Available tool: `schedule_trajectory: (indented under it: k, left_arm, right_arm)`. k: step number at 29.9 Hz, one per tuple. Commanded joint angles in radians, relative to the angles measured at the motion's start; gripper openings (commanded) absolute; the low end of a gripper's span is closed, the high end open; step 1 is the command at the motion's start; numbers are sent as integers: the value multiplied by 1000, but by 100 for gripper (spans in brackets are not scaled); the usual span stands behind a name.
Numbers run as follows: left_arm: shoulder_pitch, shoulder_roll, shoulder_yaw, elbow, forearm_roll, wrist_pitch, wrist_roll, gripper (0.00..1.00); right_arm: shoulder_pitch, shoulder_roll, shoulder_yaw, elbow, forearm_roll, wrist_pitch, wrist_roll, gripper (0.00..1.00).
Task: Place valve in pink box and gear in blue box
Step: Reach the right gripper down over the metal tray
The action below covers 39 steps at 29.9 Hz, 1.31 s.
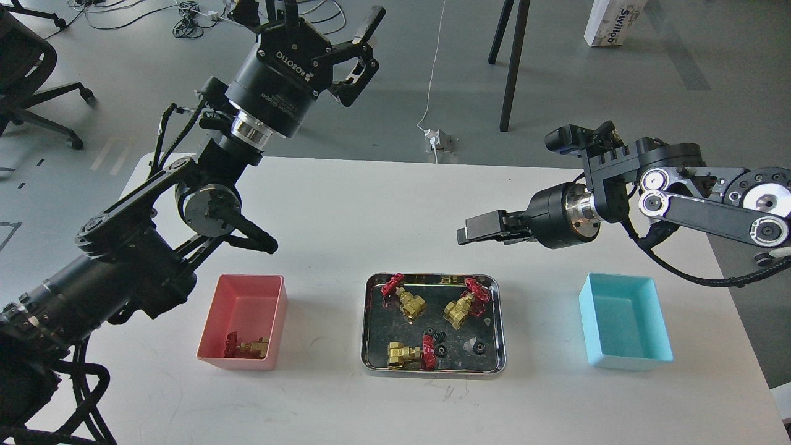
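One valve (247, 348) lies in the near end of the pink box (250, 300) at the table's left. Three more valves (408, 303) (462, 307) (408, 354) lie in the steel tray (432, 369) at the middle. Three small black gears (437, 337) (441, 351) (477, 348) lie there too. The blue box (621, 318) at the right is empty. My left gripper (363, 52) is open and empty, raised high beyond the table's far left. My right gripper (474, 232) hovers above the table behind the tray, seen side-on and holding nothing that I can see.
My left arm's links (204, 207) hang over the table behind the pink box. Black stand legs (281, 68) (513, 62), cables and a floor socket (437, 141) lie beyond the far edge. An office chair (25, 68) stands far left.
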Motion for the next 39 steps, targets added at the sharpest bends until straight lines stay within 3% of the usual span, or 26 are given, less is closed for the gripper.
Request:
schedule_trajectory:
  k: [1, 6, 12, 20, 39]
  left_arm:
    - [8, -59, -2, 35, 0, 19, 0, 99]
    - [26, -77, -2, 35, 0, 21, 0, 99]
    - [56, -97, -4, 35, 0, 35, 0, 99]
    - [60, -134, -7, 37, 0, 90, 0, 99]
    - [63, -139, -4, 37, -2, 93, 0, 99]
  right_arm:
    - [31, 99, -124, 26, -149, 0, 2, 99]
    - [29, 192, -195, 21, -260, 0, 1, 94]
    - [28, 250, -233, 1, -321, 0, 2, 55]
    - [3, 327, -273, -59, -323, 0, 0, 55]
    - [-44, 376, -302, -115, -324, 0, -9, 55]
